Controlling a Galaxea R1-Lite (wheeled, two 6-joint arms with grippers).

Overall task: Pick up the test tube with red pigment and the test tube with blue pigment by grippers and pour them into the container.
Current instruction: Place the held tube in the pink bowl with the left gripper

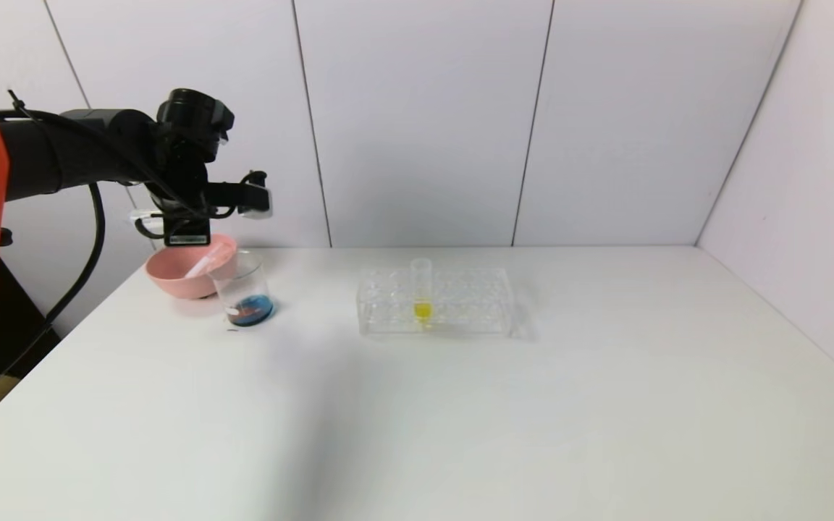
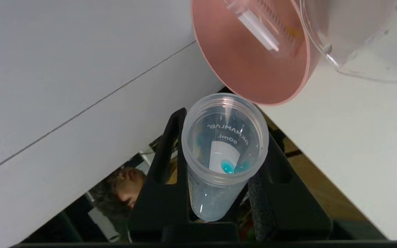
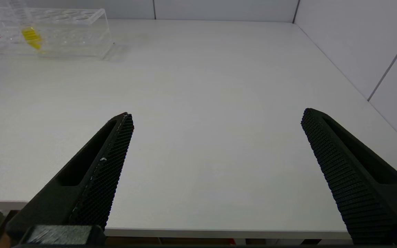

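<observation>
The test tube with blue pigment (image 2: 224, 162) sits in the left gripper (image 2: 223, 137), whose fingers are clamped on its sides just below the rim. It's up at the far left of the table, above the pink bowl (image 1: 171, 278). Only a few blue drops cling to its inside wall, so I'd call it all but empty and very light. It's a thin, smooth-walled clear tube, slippery and liable to crack if pinched hard. The textured pads (image 2: 258, 193) should hold it with modest pressure. The grip sits near the open end, which I judge sound for tipping. It leaves the rounded end free to swing, though.

Just right of the bowl stands the container (image 1: 243, 289), with blue and a streak of red pooled at the bottom. So both colours look delivered. It's a light glass beaker that a knock would slide or tip.

Inside the bowl lies a spent tube (image 1: 207, 262), resting on a slant. That's probably the red one, though I can't confirm it.

Further right, mid-table, the clear rack (image 1: 460, 307) holds one upright tube of yellow liquid (image 1: 422, 293), not part of this job.

The right gripper (image 3: 215, 120) idles over the near right edge of the table, fingers spread wide and holding nothing.
</observation>
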